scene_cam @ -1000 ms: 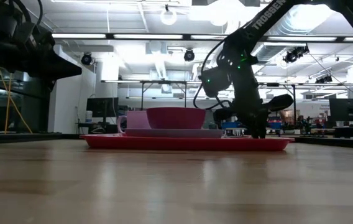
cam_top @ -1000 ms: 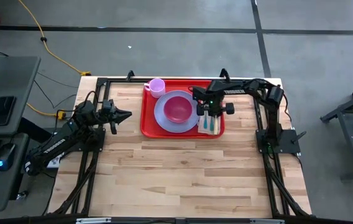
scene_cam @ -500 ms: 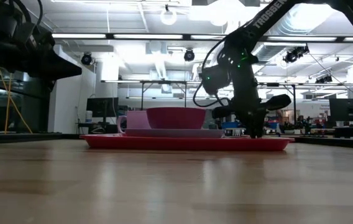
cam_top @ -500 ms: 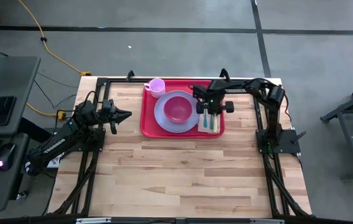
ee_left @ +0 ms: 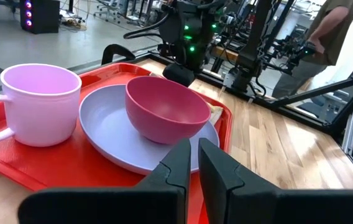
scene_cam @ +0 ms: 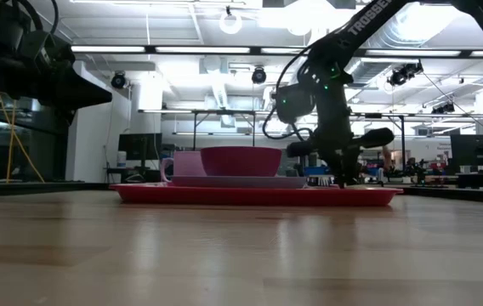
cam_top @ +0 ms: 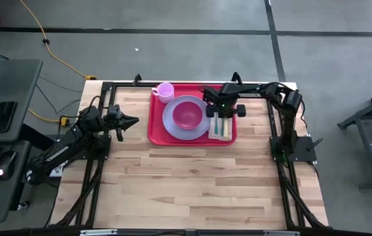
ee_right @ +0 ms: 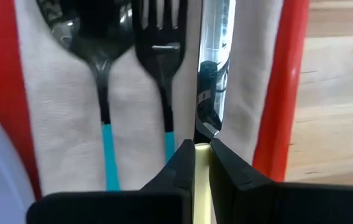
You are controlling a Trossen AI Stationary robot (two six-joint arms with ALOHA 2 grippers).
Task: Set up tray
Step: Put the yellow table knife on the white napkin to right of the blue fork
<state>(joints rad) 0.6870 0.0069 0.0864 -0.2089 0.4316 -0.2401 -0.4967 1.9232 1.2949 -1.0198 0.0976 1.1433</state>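
Two arms are in view; only the right one is at work. The left gripper point(cam_top: 132, 120) waits over bare wood beside the tray's left edge, its jaws narrowed to a slim gap with nothing between them.

The large red rectangular plastic tray point(cam_top: 154, 128) lies at the far middle of the wooden table point(cam_top: 192, 183). From left to right it holds:

- a pale pink mug point(cam_top: 165, 91) in the far left corner, apparently empty;
- a round lavender plate point(cam_top: 171, 124) carrying a magenta bowl point(cam_top: 188, 113), also empty as far as the left wrist view shows;
- a beige cloth napkin point(ee_right: 142, 130) along the right rim, bearing a teal-handled black spoon point(ee_right: 99, 68) and a teal-handled black fork point(ee_right: 162, 68).

The right gripper point(cam_top: 220, 118) stands over the napkin, clamped on a slim yellow-handled utensil point(ee_right: 212, 37) with a shiny blade, probably a knife, lying beside the fork.

Step in hand, as judged: placing the last piece of cutlery. The next move calls for releasing it parallel to the fork and lifting straight up, so the napkin is not dragged.
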